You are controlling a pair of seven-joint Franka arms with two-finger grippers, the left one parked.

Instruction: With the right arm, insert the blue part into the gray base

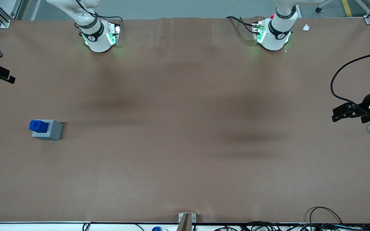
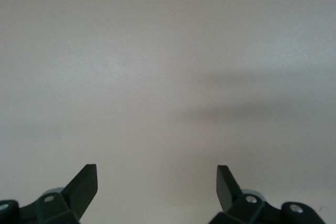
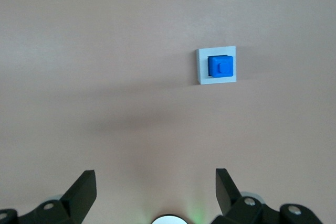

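The black two-finger gripper (image 3: pixel 155 174) of the right arm hangs high over the table with its fingers spread wide and nothing between them. It is well apart from the parts.

The small bright-blue plastic block (image 1: pixel 39 126) sits on top of the light-gray plastic cube (image 1: pixel 52 132), at mid-height of the front frame toward the working arm's end of the brown-covered table (image 1: pixel 185 144). From the wrist camera the blue part lies inside the gray outline, a gray rim showing around most of it, with its small square stub facing up. It looks seated in the recess, though how deep cannot be told from these angles.

Both pieces look like rigid, light plastic with smooth faces. They are not fragile, but they would probably slip or tip if pinched off-centre. The blue part's flat side walls above the gray rim are the likeliest place to grip it; the stub looks too small.

No brand, label or writing can be read on either part.
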